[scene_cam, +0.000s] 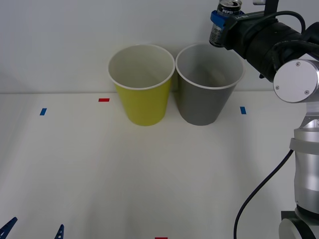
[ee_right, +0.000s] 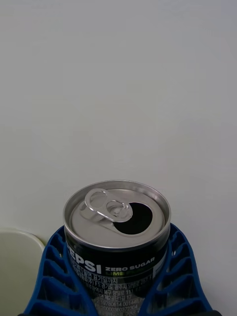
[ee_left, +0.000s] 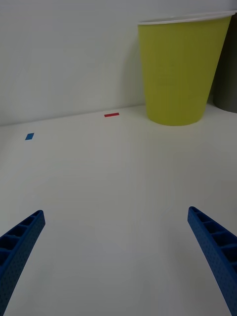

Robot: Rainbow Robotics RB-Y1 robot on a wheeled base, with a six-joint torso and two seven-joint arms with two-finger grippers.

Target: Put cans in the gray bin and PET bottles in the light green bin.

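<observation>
Nearest my camera, I have the left gripper (scene_cam: 32,230) parked low at the front edge of the white table (scene_cam: 149,179), its blue ribbed fingers (ee_left: 19,247) spread wide apart with nothing between them; I judge it is out of the way because this step is a one-arm job. Blue and red tape marks (scene_cam: 103,100) dot the tabletop ahead of it. Farther back, against the pale wall, stand the two targets side by side and nearly touching: the tall tapered yellow-green plastic bin (scene_cam: 143,84) with its white rim on my left, and the matching dark gray plastic bin (scene_cam: 208,84) on my right; what I can see of each pale interior holds nothing. Farthest and highest, my right gripper (scene_cam: 220,22) is raised above the gray bin's mouth, its blue fingers (ee_right: 182,276) clamped on either side of the small dark drink can (ee_right: 116,237) with the shiny silver pull-tab top, already opened, held upright. I read that height as clearance for a drop: the can sits over the mouth, so no shift inward seems needed before I release.
</observation>
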